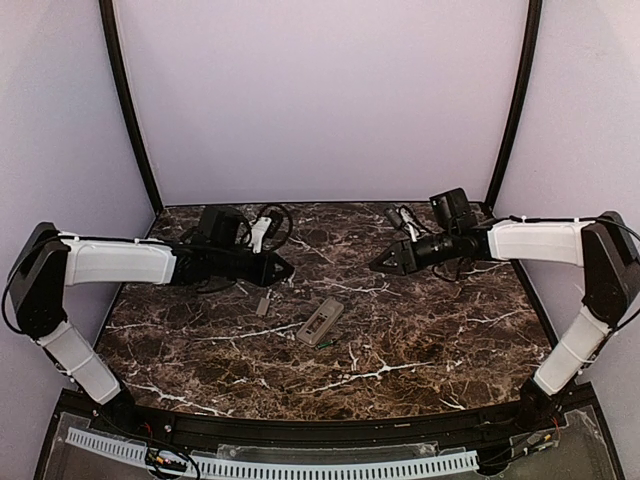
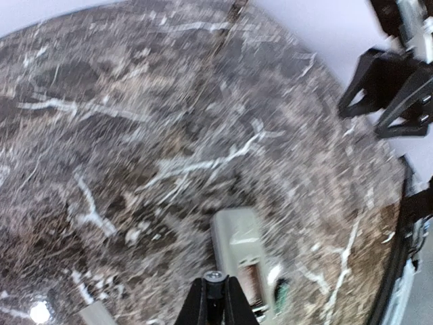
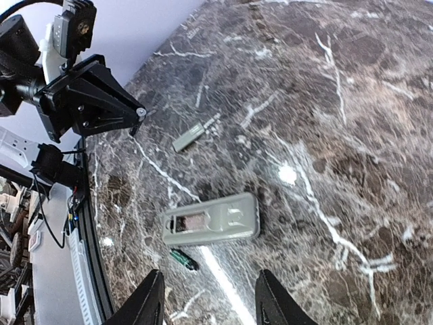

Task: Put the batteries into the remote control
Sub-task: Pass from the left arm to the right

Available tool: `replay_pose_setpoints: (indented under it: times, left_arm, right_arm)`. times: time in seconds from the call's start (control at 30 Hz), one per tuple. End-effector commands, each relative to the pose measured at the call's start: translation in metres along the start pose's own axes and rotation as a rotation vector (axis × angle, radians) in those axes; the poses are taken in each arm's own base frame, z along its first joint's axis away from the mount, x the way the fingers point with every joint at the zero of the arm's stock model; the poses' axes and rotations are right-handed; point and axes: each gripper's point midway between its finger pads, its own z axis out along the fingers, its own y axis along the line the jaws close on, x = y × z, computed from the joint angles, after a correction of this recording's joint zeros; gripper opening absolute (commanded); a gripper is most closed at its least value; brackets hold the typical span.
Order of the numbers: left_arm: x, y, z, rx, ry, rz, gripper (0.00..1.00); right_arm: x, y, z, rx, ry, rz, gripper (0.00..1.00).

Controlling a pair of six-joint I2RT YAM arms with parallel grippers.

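The remote control [image 1: 320, 322] lies grey back up at mid table, its battery bay uncovered; it also shows in the right wrist view [image 3: 211, 219] and, blurred, in the left wrist view [image 2: 238, 249]. One green-tinted battery [image 3: 183, 258] lies on the table beside it [image 1: 326, 343] [image 2: 281, 292]. My left gripper [image 1: 285, 268] [image 2: 215, 298] hovers left of and behind the remote, jaws shut on a small dark cylinder with a silver end, apparently a second battery [image 2: 215, 281]. My right gripper [image 1: 375, 263] [image 3: 208, 305] is open and empty, above the table behind and right of the remote.
A small grey battery cover [image 1: 263, 304] [image 3: 193, 135] lies left of the remote. Cables and black camera mounts [image 1: 262, 228] sit on the robot arms above the marble table. The left gripper's tip shows in the right wrist view [image 3: 128, 112], the right gripper in the left wrist view [image 2: 385, 95].
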Motion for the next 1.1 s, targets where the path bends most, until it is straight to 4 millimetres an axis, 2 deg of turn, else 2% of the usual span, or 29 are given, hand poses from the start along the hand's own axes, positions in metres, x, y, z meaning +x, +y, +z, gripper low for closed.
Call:
replay_pose_setpoints:
  times: [0.0,0.1,0.17,0.27,0.5,0.87,1.07]
  left_arm:
    - [-0.075,-0.07,-0.034,0.318,-0.38,-0.106,0.06]
    - [-0.087,-0.09,-0.045,0.409,-0.47,-0.129,0.06]
    - [-0.101,-0.1,-0.06,0.479,-0.566,-0.145,0.06]
    - [-0.106,-0.103,-0.071,0.533,-0.622,-0.187,0.06]
    - [-0.112,-0.113,-0.081,0.573,-0.675,-0.181,0.06]
    - [-0.11,-0.122,-0.074,0.61,-0.666,-0.177,0.06]
    - [-0.112,-0.125,-0.073,0.622,-0.661,-0.169,0.06]
  right_arm:
    - [-0.051,0.059,-0.004,-0.174,-0.153,-0.136,0.44]
    - [-0.065,0.088,0.0,-0.259,-0.181,-0.178,0.43]
    - [-0.069,0.104,0.004,-0.31,-0.183,-0.2,0.42]
    - [-0.069,0.12,0.01,-0.361,-0.18,-0.219,0.39]
    - [-0.072,0.135,0.018,-0.417,-0.174,-0.22,0.33]
    - [-0.08,0.152,0.023,-0.484,-0.155,-0.252,0.31]
    - [-0.079,0.154,0.028,-0.497,-0.135,-0.252,0.27]
